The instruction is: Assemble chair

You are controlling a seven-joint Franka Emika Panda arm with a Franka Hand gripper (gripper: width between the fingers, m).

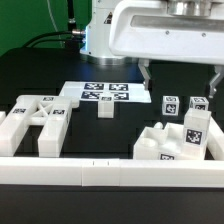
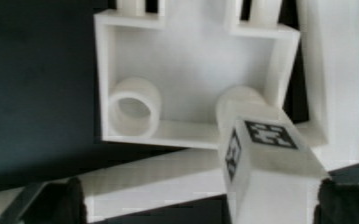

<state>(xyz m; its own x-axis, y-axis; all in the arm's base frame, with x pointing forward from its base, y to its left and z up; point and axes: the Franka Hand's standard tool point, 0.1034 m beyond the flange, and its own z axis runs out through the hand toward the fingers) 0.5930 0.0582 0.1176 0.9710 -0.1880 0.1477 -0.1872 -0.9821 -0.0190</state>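
The chair is in loose white tagged parts. A flat slab lies at the exterior view's right, with one square post standing on it. In the wrist view the slab shows a round hole, and a tagged post rises from its corner. My gripper hangs open above this group, touching nothing. Its dark fingertips show far apart in the wrist view, gripper, with the post between them but not gripped. Frame pieces lie at the exterior view's left, and a small post stands mid-table.
The marker board lies flat on the black table behind the small post. A long white border rail runs along the front edge, seen also as a white bar in the wrist view.
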